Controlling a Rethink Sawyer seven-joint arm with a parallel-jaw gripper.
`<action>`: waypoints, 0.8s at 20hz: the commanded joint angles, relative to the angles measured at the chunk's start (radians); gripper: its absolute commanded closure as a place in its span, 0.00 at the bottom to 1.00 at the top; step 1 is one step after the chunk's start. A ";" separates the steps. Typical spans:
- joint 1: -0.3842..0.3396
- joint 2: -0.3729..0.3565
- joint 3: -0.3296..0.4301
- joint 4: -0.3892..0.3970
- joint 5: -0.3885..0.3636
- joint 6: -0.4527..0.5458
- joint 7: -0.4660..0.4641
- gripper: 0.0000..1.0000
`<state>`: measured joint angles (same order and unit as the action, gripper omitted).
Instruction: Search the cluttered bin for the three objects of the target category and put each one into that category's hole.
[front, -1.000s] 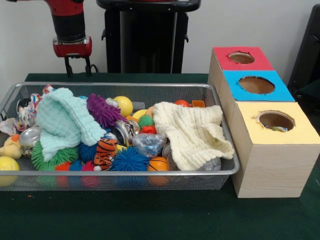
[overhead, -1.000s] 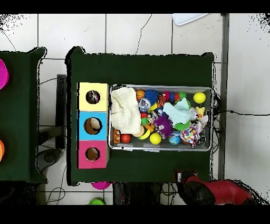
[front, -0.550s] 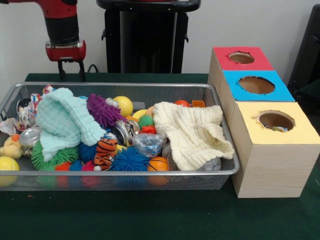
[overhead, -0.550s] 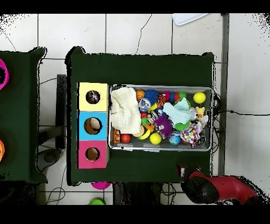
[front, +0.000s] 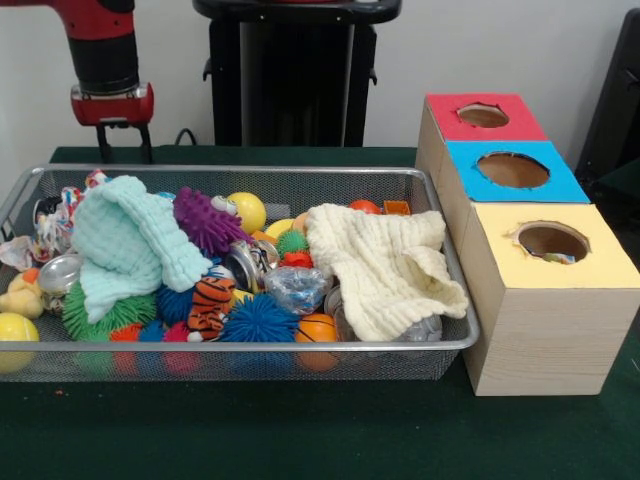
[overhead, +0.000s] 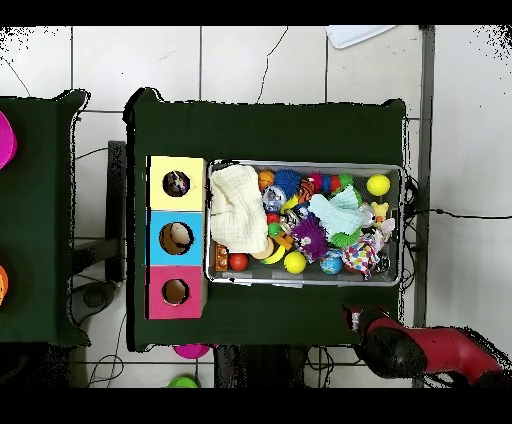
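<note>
Wire mesh bin (front: 240, 348) (overhead: 305, 283), on the dark green worktop (front: 300, 430) (overhead: 270, 130), heaped with mixed items.

Contents, front view:
- pale yellow knitted cloth (front: 385, 265) (overhead: 236, 207), draped over the end nearest the boxes, one edge on the bin's rim.
- mint green knitted cloth (front: 125, 240) (overhead: 336, 212), piled high at the opposite end.
- purple spiky ball (front: 205, 220) (overhead: 308, 237), just beside the mint cloth.
- yellow ball (front: 247, 210) (overhead: 294, 262), behind the purple one, near the far wall.
- blue spiky ball (front: 258, 318), at the near wall.
- orange ball (front: 317, 330), touching the blue spiky ball.
- tiger-striped soft toy (front: 212, 303), between the blue spiky ball and the mint cloth.
- green spiky ball (front: 95, 315), under the mint cloth.
- crumpled clear plastic (front: 297, 287), at mid-bin.
- second yellow ball (front: 15, 330) (overhead: 377, 184), in the near corner away from the boxes.

Three wooden boxes in a row, just beside the bin, each with a round hole on top:
- yellow-topped box (front: 550, 300) (overhead: 176, 183), something small inside the hole.
- blue-topped box (front: 512, 172) (overhead: 176, 238).
- red-topped box (front: 482, 116) (overhead: 175, 292).

Gripper (front: 122, 150) (overhead: 352, 322), hanging from the red and black arm (front: 102, 50) (overhead: 425, 350), beyond the bin's far rim at the mint cloth's end, clear of the contents; two dark fingers apart, empty.
</note>
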<state>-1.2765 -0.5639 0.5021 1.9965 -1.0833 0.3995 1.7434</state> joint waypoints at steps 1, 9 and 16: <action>-0.024 -0.028 0.125 -0.122 0.046 0.166 -0.388 0.00; -0.027 -0.080 0.145 -0.104 0.085 0.212 -0.385 0.00; -0.032 -0.169 0.182 -0.056 0.172 0.283 -0.394 0.00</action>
<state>-1.3083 -0.6566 0.5911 1.9952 -0.9781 0.5272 1.6732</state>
